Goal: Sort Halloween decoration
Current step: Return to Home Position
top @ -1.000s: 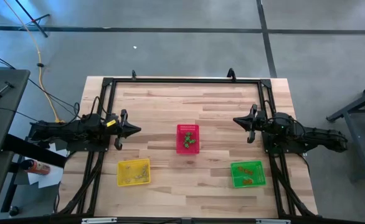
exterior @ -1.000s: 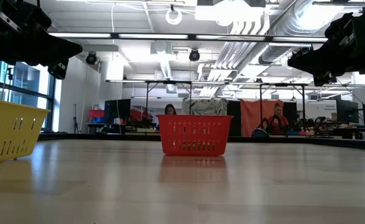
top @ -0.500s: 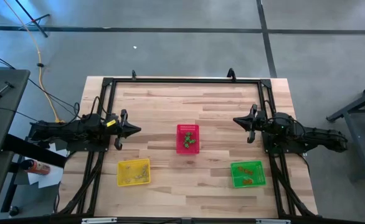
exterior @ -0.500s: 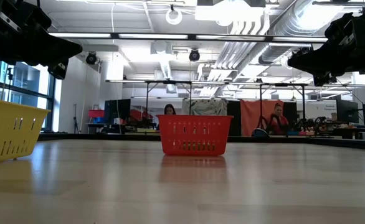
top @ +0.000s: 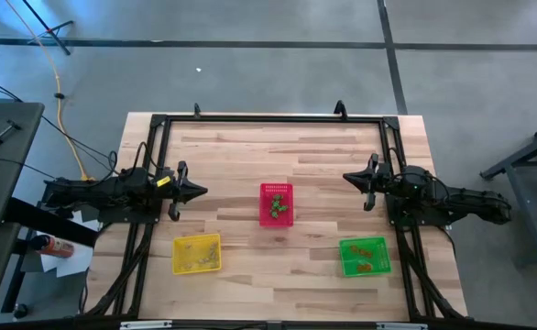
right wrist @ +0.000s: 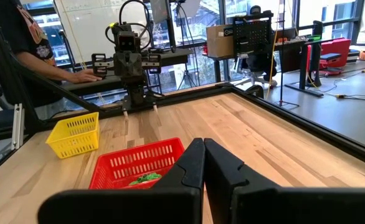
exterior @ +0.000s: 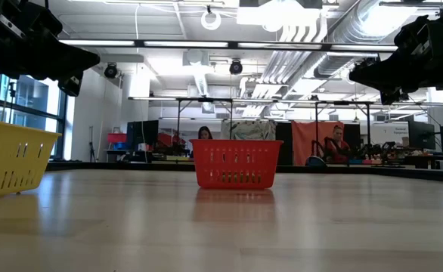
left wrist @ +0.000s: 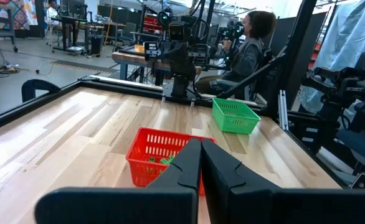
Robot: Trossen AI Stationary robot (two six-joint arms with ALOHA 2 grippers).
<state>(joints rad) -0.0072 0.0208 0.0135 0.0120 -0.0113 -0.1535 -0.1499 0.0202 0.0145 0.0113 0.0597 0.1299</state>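
Halloween decoration (top: 280, 210): what we can see of it lies in 3 mesh baskets on the wooden table (top: 250, 147).

Item 1: red basket (top: 276, 188), at the table's middle, between the 2 arms. It holds green trinkets (top: 278, 207).

Item 2: yellow basket (top: 178, 256), on the left arm's side, toward the table edge that lies lower in the high view. It holds yellowish trinkets (top: 200, 262).

Item 3: green basket (top: 345, 258), on the right arm's side, toward that same edge. It holds orange trinkets (top: 367, 267).

Item 4: left gripper (top: 202, 191), raised over the table's left side and pointing toward the red basket, well apart from it. We find its fingers (left wrist: 189, 165) pressed together with nothing between them.

Item 5: right gripper (top: 346, 177), raised over the right side, facing the left one. Its fingers (right wrist: 192, 162) are likewise pressed together and empty.

Item 6: several people (left wrist: 251, 53), beyond the table.
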